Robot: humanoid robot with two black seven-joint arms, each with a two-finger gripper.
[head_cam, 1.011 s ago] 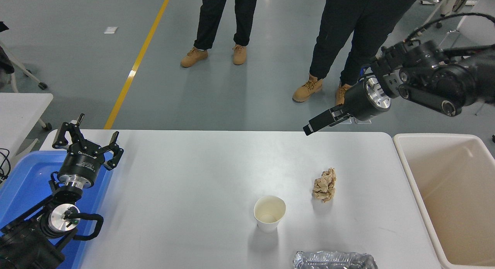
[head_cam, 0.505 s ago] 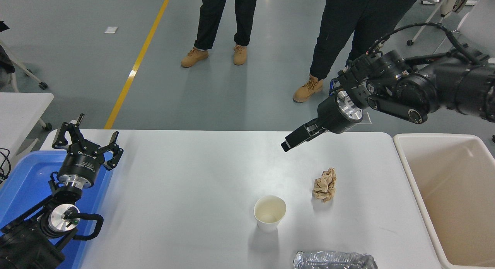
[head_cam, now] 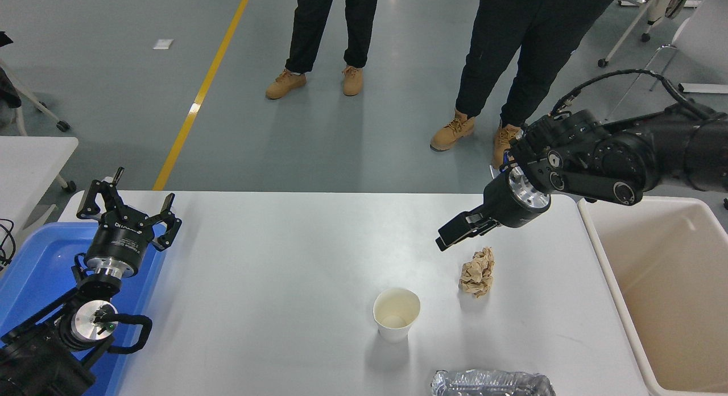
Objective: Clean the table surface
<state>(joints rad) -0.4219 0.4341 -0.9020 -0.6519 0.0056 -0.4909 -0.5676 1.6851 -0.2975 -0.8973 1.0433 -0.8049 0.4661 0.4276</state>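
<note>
1. Swinging in from over the bench's far right corner, our right hand has dropped lower and pulled back toward us within the last second, and it now hangs just beyond the crumpled brown paper ball, near it but not touching.
2. We read that as the approach to a first pickup: the paper ball looks like the chosen piece, with the beige bin standing at the bench's right end, close enough for a short carry.
3. Our right hand holds nothing and touches nothing. Its fingers appear drawn close together, with little or no gap showing between them, so we judge it would need to spread before it can take the paper.
4. The white bench fills the middle of the view and is not yet cleared: besides the paper ball, a white paper cup stands upright nearer to us, and a crushed foil tray lies at the near edge.
5. Our left hand sits parked at the lower left over the blue bin, fingers spread wide and empty.
6. Two people stand on the floor beyond the far edge, well apart from our arms.
</note>
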